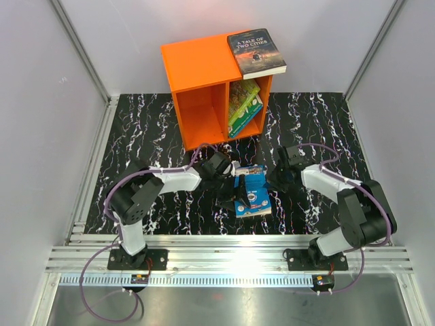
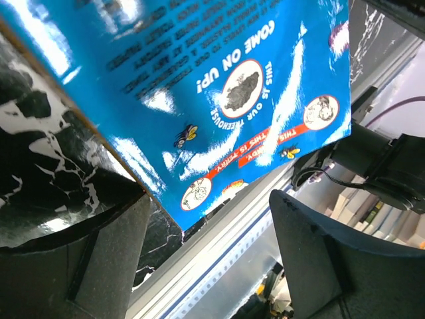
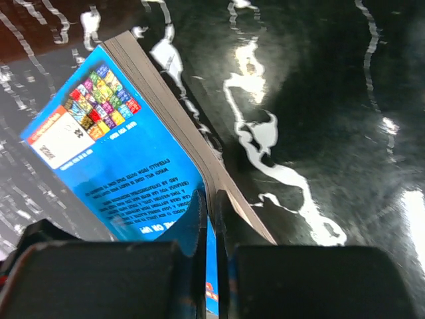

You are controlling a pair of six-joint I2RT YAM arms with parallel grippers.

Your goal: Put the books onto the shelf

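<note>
Top view: blue book sits on the mat in front of the orange shelf; left wrist: left gripper spread wide, book just past it; right wrist: right gripper pinching the book's edge; looks like the pickup stage, next it needs lifting toward a compartment.

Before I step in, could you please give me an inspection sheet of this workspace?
Surface: glossy black marbled mat.
Job's things: orange shelf upright; brown book flat on its top; two illustrated books leaning in its right compartment; blue book tilted between the grippers.
Clutter: nothing seen.
Grippers: right gripper shut on the blue book's edge; left gripper open at that book.
Cables: purple cables along both arms.
Surroundings: grey walls; metal rails at the near edge.
</note>
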